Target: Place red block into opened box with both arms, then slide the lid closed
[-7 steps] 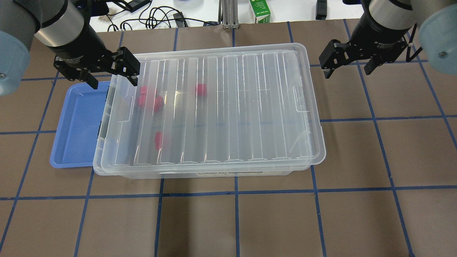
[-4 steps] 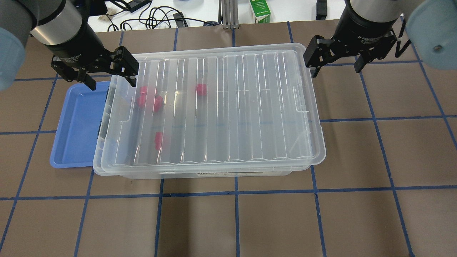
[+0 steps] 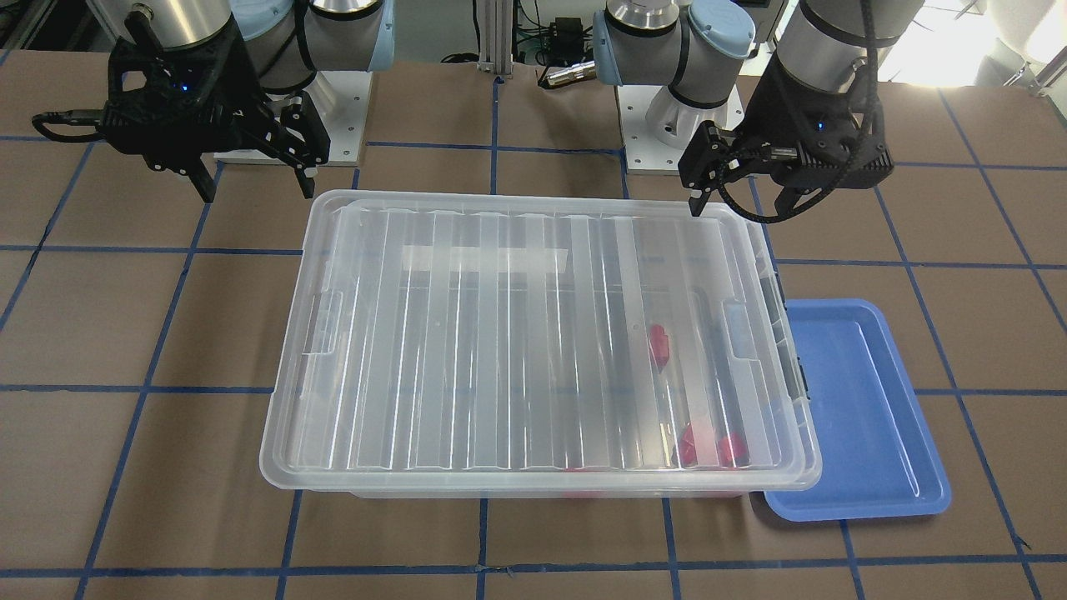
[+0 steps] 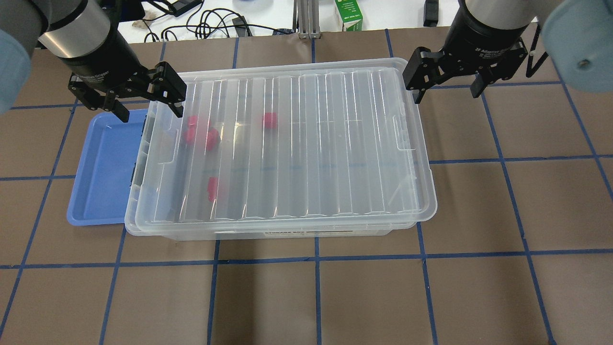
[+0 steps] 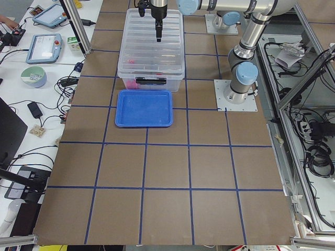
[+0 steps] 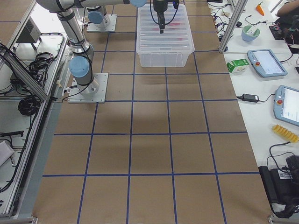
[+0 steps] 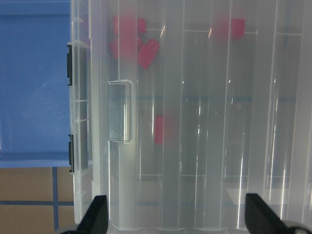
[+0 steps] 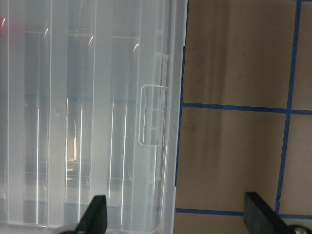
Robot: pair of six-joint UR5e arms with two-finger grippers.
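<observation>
White lettering on the body of the black two-finger right gripper (image 4: 446,94) reads "2F Adaptive Gripper", its last letters faint. The matching line on the black left gripper (image 4: 151,112) shows only "Adaptive Gripper". Print on the green-and-white carton (image 4: 348,15) and on the whitish strip (image 4: 306,233) of the clear plastic box (image 4: 201,235) is too small to read.

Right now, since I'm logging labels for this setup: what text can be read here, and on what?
"Adaptive Gripper": on the body of the right tool, overhead view; characters before it unclear.
On the left tool: similar print, too blurred to read.
On the box, the label strip: dark print, too blurred.
On the green carton: print too small.
</observation>
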